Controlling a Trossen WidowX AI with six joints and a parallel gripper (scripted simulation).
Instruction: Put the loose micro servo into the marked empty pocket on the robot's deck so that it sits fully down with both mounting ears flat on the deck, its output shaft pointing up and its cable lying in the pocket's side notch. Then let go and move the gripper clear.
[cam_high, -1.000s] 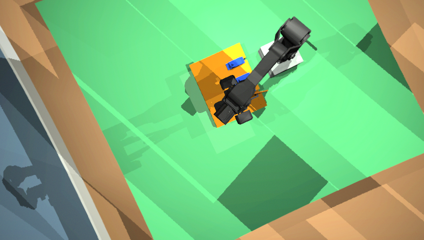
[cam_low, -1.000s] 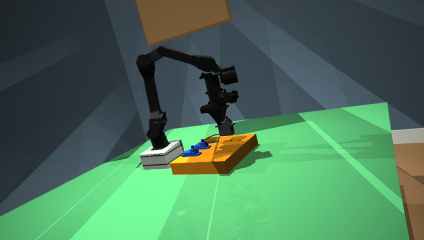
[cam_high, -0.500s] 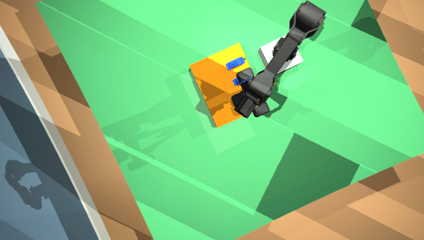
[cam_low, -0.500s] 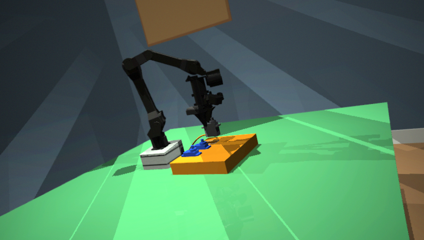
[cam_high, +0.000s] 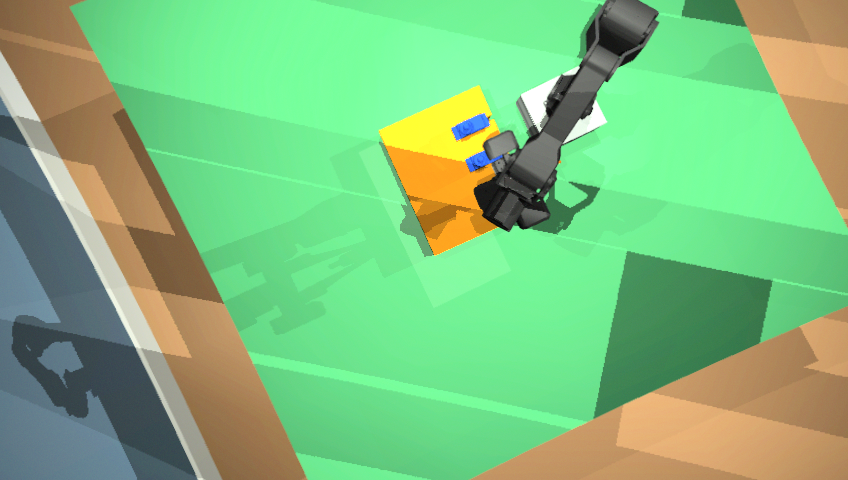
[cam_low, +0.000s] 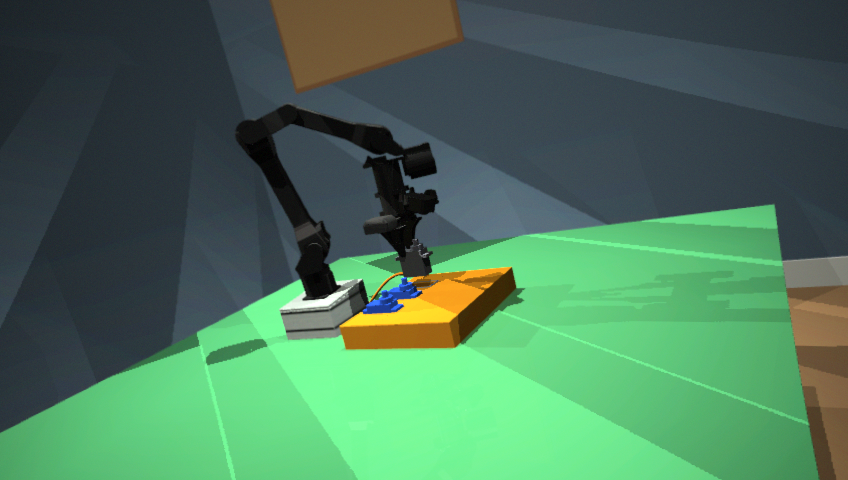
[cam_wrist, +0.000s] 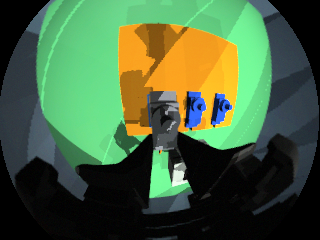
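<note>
Gripper (cam_low: 414, 252) clamping grey micro servo (cam_low: 417, 257), seemingly upright, above orange deck (cam_low: 470, 297)

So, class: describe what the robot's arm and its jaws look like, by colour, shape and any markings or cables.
The arm is matt black to dark grey, built of long boxy links joined by chunky rounded joints, and rises from a pale grey-white square base. The gripper is equally dark, with short, blocky jaws. No markings, labels or cables of its own show on it.

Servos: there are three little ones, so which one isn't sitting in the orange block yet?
The grey servo, pinched in the gripper jaws above the orange deck. The two blue servos already sit in the deck.
</note>
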